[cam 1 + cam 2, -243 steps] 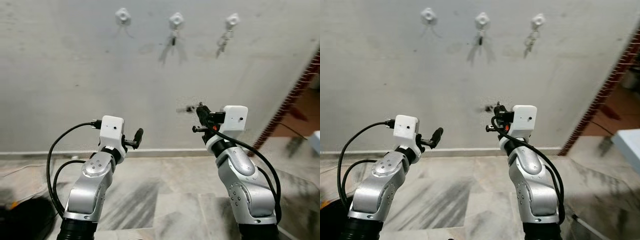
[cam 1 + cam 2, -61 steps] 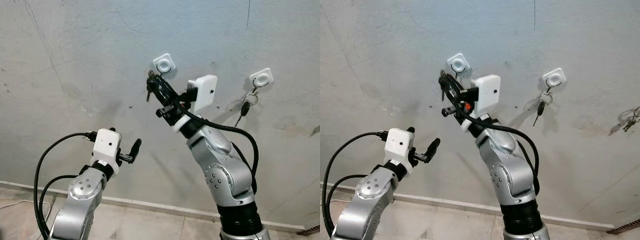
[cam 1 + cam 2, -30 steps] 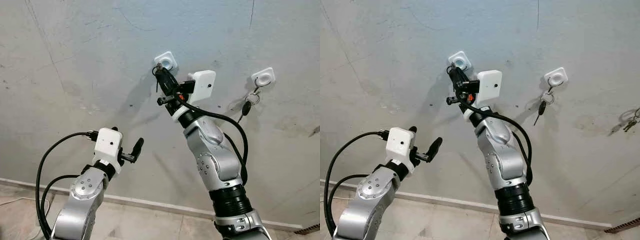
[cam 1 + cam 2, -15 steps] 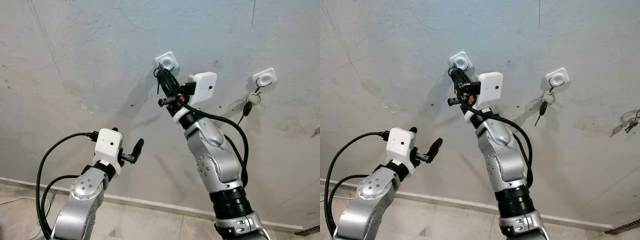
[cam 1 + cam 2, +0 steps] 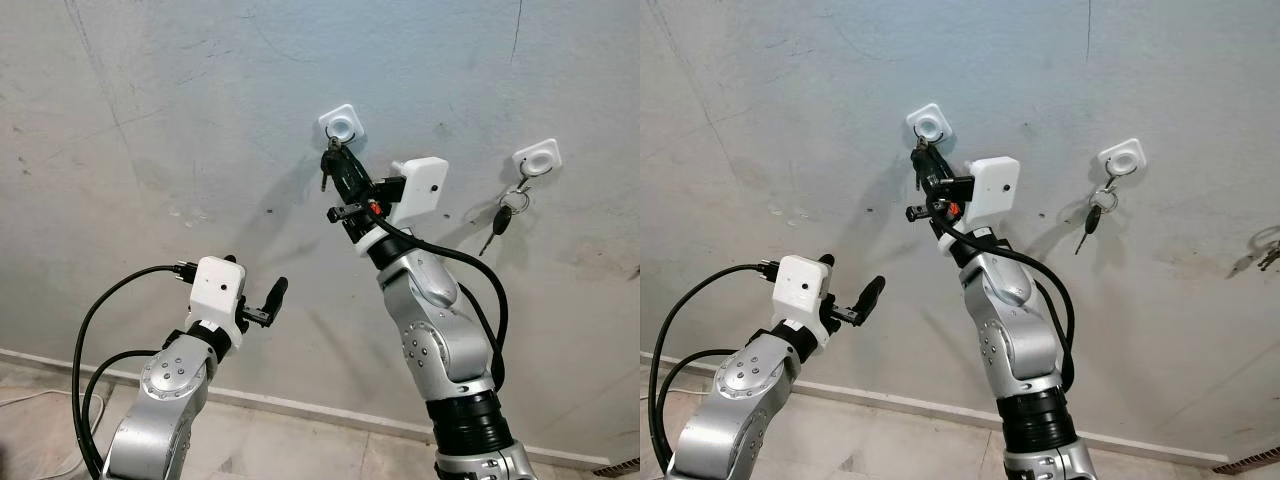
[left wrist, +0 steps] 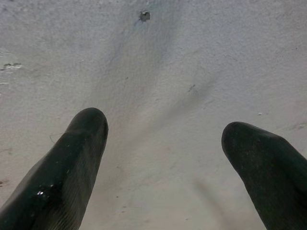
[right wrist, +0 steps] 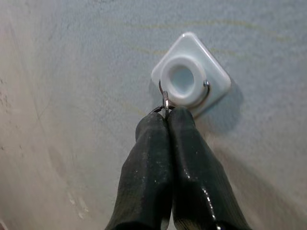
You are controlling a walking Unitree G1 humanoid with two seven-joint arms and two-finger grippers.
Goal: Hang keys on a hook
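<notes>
A white square hook (image 5: pixel 341 124) is stuck high on the grey wall. A metal key ring (image 7: pixel 165 100) is at the hook's (image 7: pixel 191 76) wire, below the round knob, and dark keys (image 5: pixel 327 166) dangle from it just below. My right gripper (image 5: pixel 337 162) reaches up to the wall right under the hook. Its fingers (image 7: pixel 158 139) are shut on the ring's lower part. My left gripper (image 5: pixel 276 294) is held low and to the left, open, with bare wall between its fingertips (image 6: pixel 79 143).
A second white hook (image 5: pixel 536 157) to the right carries another set of keys (image 5: pixel 503 217). More keys (image 5: pixel 1268 258) hang at the far right edge. A white skirting strip (image 5: pixel 300 407) runs along the wall's base above the tiled floor.
The right gripper has risen to just below the hook, with the key ring now at the hook's wire, below the knob, and the keys hanging beneath. The camera has moved much closer to the wall and turned. The left arm stays still.
</notes>
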